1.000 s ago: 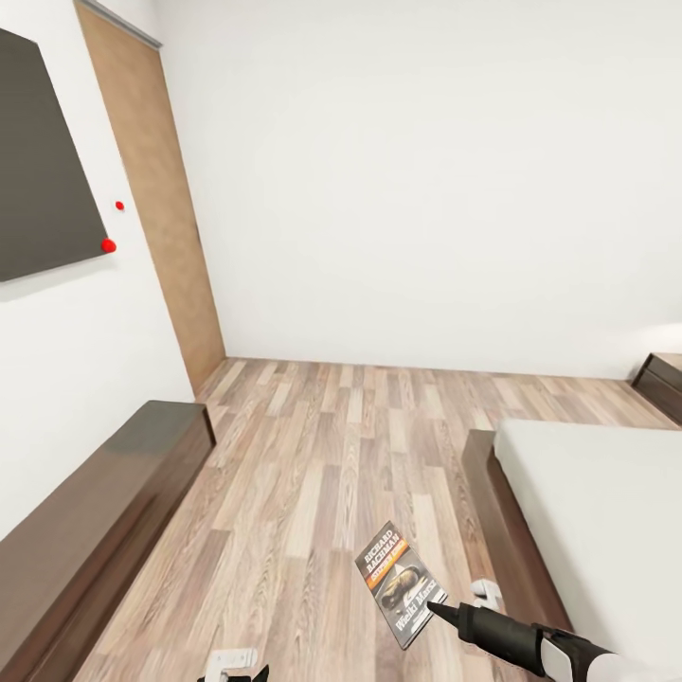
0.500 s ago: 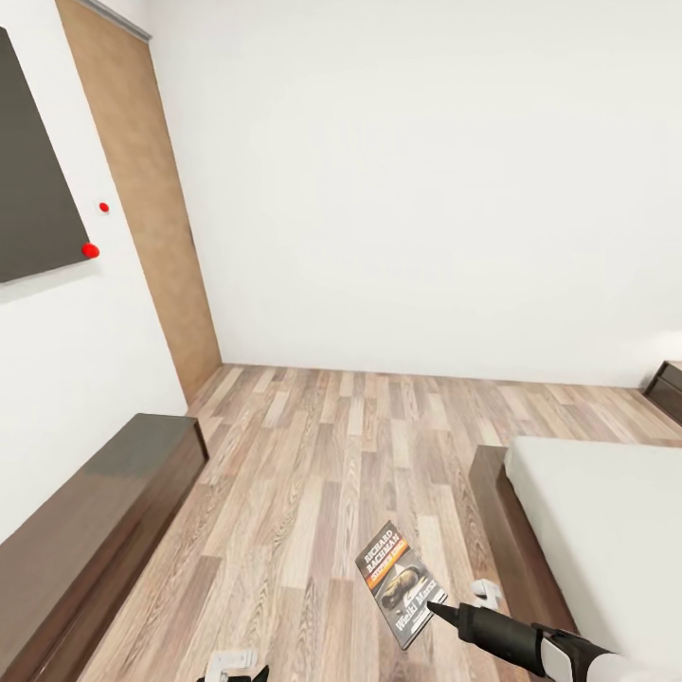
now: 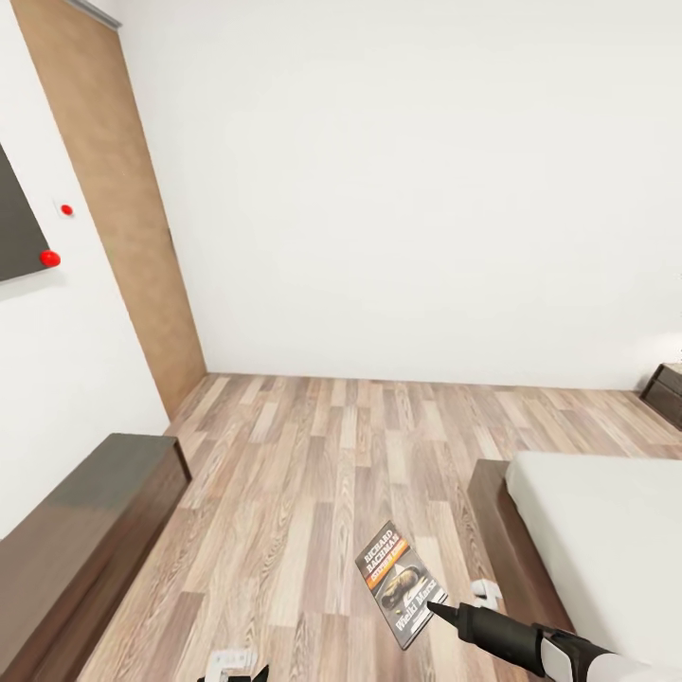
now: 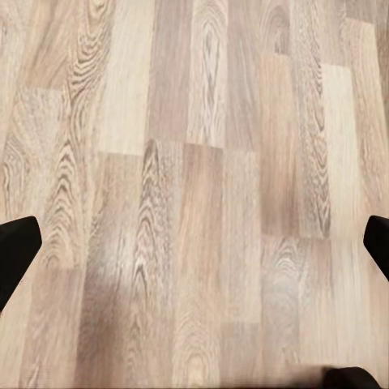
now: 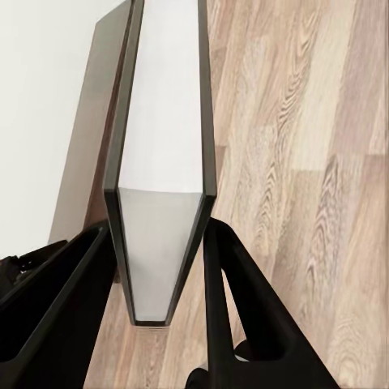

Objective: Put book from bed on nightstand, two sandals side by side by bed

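The head camera has panned right since the earlier frame; the one thin dark paperback book stays pinched in the black right gripper above the wood-plank floor. One grey-mattressed dark-framed bed and one dark brown nightstand show. The black left gripper has its jaws spread, empty.

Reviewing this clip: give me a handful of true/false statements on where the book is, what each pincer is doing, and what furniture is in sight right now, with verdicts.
1. The book is clamped in the right pincer. True.
2. The book lies flat on the bed. False: it is held in the air over the wood floor, beside the bed's frame.
3. The left pincer is open with nothing between its fingers. True.
4. A nightstand shows at the head view's far right edge, by the back wall. True.
5. The book already rests on the nightstand's top. False: it is in the right pincer, far from the nightstand.
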Motion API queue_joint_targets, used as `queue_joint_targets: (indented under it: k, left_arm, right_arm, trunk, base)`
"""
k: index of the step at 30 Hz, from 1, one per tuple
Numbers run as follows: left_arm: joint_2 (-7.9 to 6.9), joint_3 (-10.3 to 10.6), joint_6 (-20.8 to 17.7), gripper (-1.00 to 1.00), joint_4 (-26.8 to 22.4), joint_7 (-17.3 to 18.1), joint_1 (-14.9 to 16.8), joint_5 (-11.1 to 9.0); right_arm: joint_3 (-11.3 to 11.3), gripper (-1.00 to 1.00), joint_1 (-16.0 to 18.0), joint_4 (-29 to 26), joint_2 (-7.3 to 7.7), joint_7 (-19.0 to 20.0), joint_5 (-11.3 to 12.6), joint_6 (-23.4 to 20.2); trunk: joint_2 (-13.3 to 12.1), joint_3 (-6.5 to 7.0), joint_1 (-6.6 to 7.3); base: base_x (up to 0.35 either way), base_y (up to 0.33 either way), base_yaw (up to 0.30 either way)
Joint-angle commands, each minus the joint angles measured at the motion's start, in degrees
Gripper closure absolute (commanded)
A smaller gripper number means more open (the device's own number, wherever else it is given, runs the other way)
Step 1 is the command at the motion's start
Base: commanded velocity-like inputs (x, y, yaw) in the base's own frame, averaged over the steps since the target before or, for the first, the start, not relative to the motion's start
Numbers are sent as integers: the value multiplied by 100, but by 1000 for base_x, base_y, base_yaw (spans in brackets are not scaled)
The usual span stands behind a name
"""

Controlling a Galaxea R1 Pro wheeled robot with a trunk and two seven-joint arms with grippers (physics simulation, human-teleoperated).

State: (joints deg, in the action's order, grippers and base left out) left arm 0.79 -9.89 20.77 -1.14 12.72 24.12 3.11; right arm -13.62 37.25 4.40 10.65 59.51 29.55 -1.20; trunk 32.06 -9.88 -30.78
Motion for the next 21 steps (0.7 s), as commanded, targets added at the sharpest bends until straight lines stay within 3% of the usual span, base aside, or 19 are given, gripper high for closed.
queue_joint_targets:
  k: [1, 21]
  left_arm:
    - [0, -48, 15, -100, 7, 20, 3, 32]
    - [0, -48, 15, -100, 9, 20, 3, 32]
  right_arm:
    - [-18, 100, 11, 17, -2, 27, 60, -11]
    - [-18, 100, 11, 19, -2, 26, 60, -11]
  trunk:
    - [9, -9, -5]
    - [9, -9, -5]
  base:
    - [323, 0, -27]
    - [312, 0, -3]
